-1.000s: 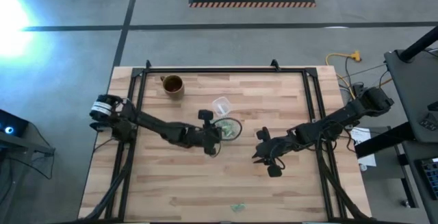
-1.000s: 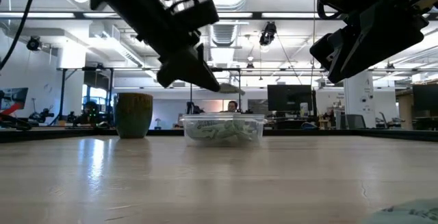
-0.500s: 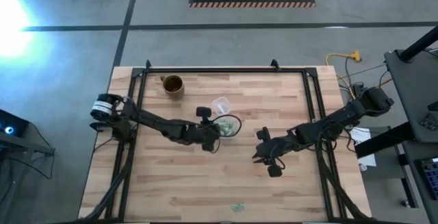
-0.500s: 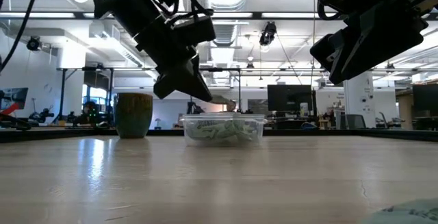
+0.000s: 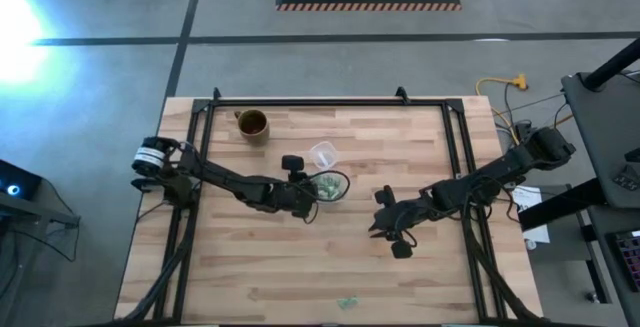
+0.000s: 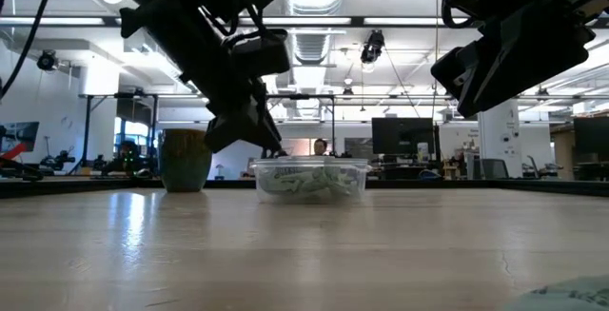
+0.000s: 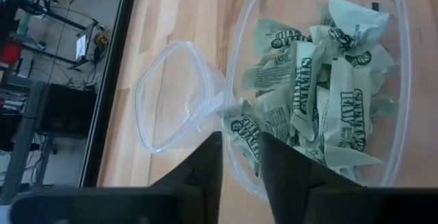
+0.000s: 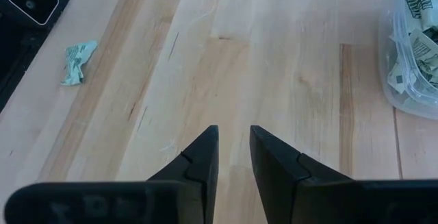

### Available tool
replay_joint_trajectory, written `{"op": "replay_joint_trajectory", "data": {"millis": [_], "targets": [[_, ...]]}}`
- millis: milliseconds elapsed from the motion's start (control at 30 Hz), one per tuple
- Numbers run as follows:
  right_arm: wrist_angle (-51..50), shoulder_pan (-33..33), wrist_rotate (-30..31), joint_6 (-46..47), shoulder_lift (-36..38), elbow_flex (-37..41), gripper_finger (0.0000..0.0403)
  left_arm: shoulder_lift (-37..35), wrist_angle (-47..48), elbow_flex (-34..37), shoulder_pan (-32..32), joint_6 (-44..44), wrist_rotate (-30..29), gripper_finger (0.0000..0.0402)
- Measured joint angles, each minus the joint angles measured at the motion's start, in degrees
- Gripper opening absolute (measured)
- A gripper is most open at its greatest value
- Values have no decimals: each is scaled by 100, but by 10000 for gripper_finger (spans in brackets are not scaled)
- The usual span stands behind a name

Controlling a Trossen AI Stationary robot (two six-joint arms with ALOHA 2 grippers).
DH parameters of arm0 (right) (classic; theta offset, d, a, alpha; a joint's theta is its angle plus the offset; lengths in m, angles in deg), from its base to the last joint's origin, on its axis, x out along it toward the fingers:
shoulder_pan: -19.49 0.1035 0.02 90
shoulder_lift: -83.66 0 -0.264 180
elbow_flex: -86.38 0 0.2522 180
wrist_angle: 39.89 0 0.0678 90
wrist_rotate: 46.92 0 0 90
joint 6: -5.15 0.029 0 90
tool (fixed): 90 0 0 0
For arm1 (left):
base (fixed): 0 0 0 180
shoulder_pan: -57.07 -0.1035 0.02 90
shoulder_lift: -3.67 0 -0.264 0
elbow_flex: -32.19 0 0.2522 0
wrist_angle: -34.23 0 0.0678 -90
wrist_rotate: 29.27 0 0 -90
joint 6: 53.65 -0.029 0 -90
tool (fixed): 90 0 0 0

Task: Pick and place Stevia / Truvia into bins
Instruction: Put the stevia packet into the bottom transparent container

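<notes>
The clear container (image 5: 333,185) sits near the middle of the wooden surface (image 5: 300,267), heaped with pale green and white Stevia packets (image 7: 321,94) that lie crumpled over one another inside it. The left gripper (image 5: 313,193) hangs just above the container's near rim, and in the left wrist view its two dark fingers (image 7: 205,169) stand slightly apart with nothing between them, a printed packet lying in the bin right past their tips. Just beside the container, touching or nearly touching its wall, stands a smaller clear square cup (image 7: 174,94), and farther toward the back left corner of the surface is a brown mug (image 5: 252,124). In the low view the container (image 6: 309,179) rests flat with the packets visible through its wall, the mug (image 6: 186,159) to its left and the left arm reaching down over it. The right gripper (image 5: 380,229) waits well apart from the container, over bare wood to its right; its fingers (image 8: 198,159) are a little apart and hold nothing. One stray packet (image 8: 76,61) lies crumpled alone near the front edge of the surface (image 5: 347,303), well away from both grippers and the bin.
</notes>
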Motion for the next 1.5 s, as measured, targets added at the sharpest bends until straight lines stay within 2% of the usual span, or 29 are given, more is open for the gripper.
{"op": "replay_joint_trajectory", "data": {"millis": [200, 300, 433, 633, 833, 967, 1300, 1500], "targets": [[115, 2, -2, 6, 0, 5, 83, -157, 74, -32, 33, 325, 9, 122], [558, 2, -15, 44, -32, 51, 87, -374, 300, -77, 175, 482, 191, 134], [1029, 68, -75, -89, -217, 68, 93, -754, 460, -69, 499, 646, 602, 137], [1664, 213, -611, -92, -704, 72, 102, -1115, 406, 2, 1221, 761, 701, 137], [2516, 468, -1039, 69, -1266, 69, 104, -1133, 260, 13, 1893, 817, 690, 137], [2994, 652, -1106, 65, -1505, 21, 99, -998, 49, 78, 2233, 1048, 685, 137], [2998, 1270, -1120, -678, -2323, -890, 96, -774, -127, 120, 2669, 1187, 461, 137], [2694, 1559, -1108, -553, -2872, -1525, 96, -811, -166, 120, 2691, 1187, 448, 137]]}}
